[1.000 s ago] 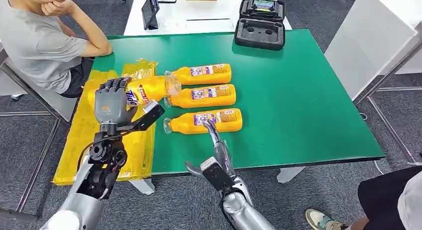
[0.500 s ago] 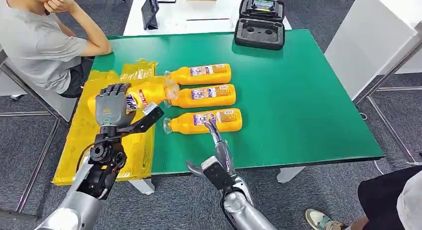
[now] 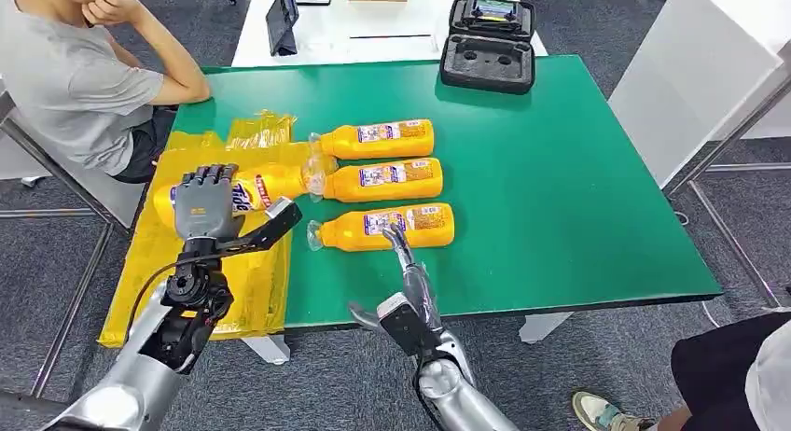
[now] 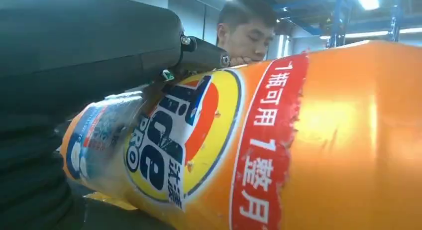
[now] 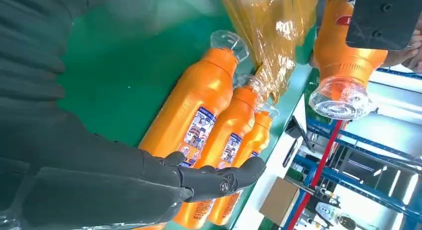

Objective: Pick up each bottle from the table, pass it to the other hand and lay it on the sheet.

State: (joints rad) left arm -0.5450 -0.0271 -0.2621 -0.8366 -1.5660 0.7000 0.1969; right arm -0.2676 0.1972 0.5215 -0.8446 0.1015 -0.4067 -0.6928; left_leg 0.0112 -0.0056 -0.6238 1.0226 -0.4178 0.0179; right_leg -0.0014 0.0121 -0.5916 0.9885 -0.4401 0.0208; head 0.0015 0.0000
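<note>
The left robot hand (image 3: pixel 207 204) holds an orange bottle (image 3: pixel 266 181) on its side over the yellow sheet (image 3: pixel 177 272) at the table's (image 3: pixel 560 179) 9 o'clock edge, the bottle's clear cap pointing toward 3 o'clock, just beside the other caps. The right robot hand (image 3: pixel 408 280) holds nothing, fingers stretched out apart at the table's 6 o'clock edge. Its fingertips (image 3: pixel 392 235) are at the nearest of 3 bottles (image 3: pixel 387 179) lying side by side on the green top; contact is unclear.
</note>
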